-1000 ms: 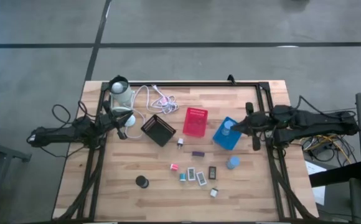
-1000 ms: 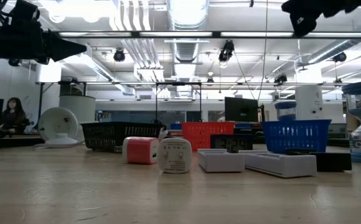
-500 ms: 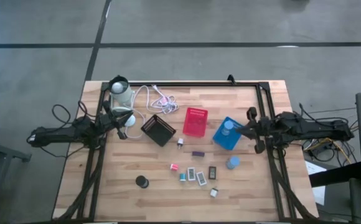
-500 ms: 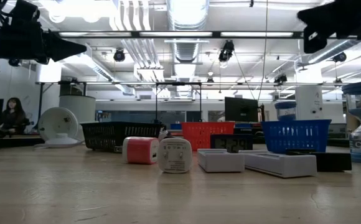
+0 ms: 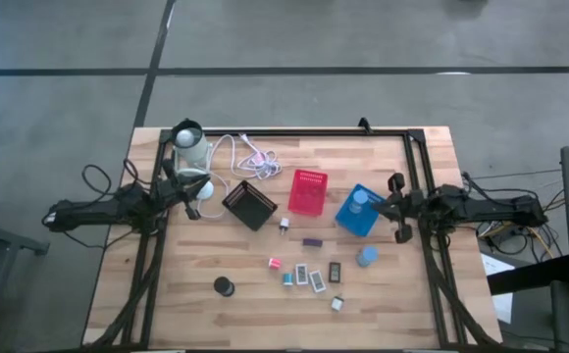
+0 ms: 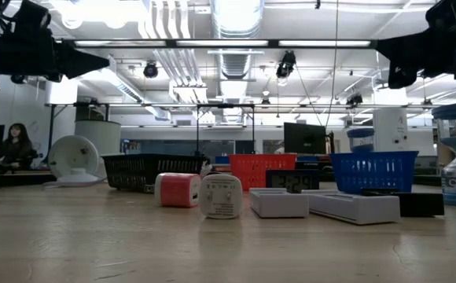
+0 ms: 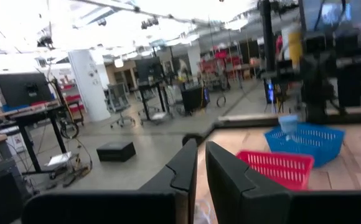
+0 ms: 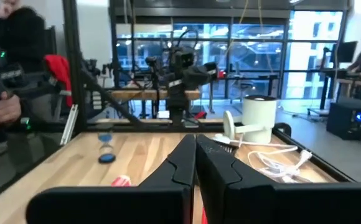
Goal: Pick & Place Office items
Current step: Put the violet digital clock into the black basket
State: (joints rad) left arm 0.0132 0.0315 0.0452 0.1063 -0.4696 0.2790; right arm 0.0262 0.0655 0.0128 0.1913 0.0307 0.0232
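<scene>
The office items lie loose on the wooden table: a black-capped hourglass, a pink block, a teal block, white blocks, a black block, a purple block and a pale-blue round piece. A second pale-blue piece stands in the blue bin. My left gripper is shut beside the lamp, holding nothing. My right gripper is shut just right of the blue bin, holding nothing. Both hang above the table in the low view.
A black bin, a red bin and the blue bin stand in a row across the middle. A white lamp with its coiled cable sits at the far left. A person's hand shows beyond the table.
My right gripper has sunk just right of the blue bin, tipping up to near level; it stays shut. The items and bins have stayed where they were.
</scene>
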